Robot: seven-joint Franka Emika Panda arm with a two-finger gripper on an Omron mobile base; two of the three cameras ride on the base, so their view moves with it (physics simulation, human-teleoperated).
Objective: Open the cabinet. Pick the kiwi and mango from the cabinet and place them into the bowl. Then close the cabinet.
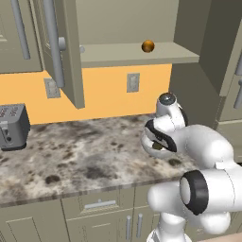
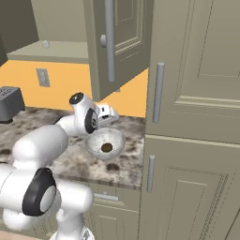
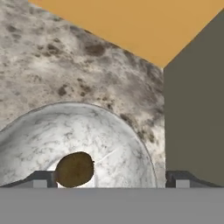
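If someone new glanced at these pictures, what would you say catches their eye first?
Probably the open cabinet, with the orange mango sitting alone on its shelf above the bright orange wall. Next, the marbled bowl on the speckled counter, with the dark kiwi lying inside it and the open gripper poised right above.

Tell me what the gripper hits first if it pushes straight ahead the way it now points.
Most likely the bowl: the gripper, fingers spread, looks down into it, with the kiwi lying inside by one tip. Depth is unclear.
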